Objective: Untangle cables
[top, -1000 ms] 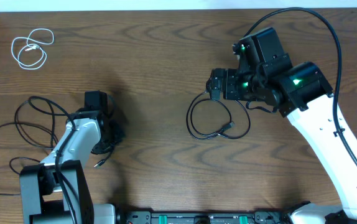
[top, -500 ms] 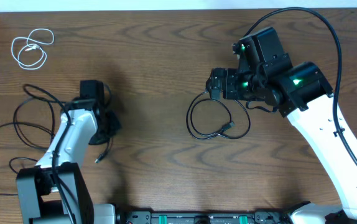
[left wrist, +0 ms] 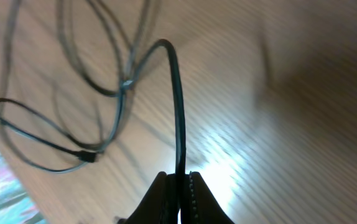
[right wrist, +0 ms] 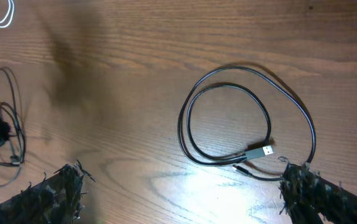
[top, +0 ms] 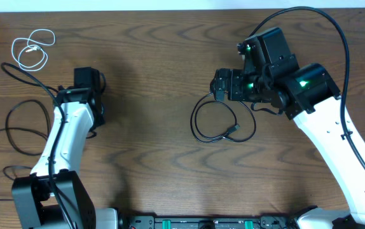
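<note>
A short white cable (top: 33, 49) lies coiled at the far left corner. My left gripper (top: 97, 113) is shut on a long black cable (top: 9, 127) that loops over the table's left side. In the left wrist view the fingers (left wrist: 180, 180) pinch this cable (left wrist: 178, 118), which arcs up from the jaws to loose loops beyond. A second black cable (top: 224, 124) lies coiled right of centre with its USB plug (right wrist: 262, 151) inside the coil. My right gripper (top: 220, 86) hovers open above that coil (right wrist: 241, 67), with its fingers (right wrist: 181, 186) spread wide.
The wooden table's far edge meets a white wall. Thick black robot wiring (top: 335, 32) arcs over the right arm. The white cable shows in the right wrist view's top left corner (right wrist: 1, 15).
My left arm has moved toward the far left, still shut on the black cable, dragging its loops and plug end along. The right arm and the coiled cable have not moved.
</note>
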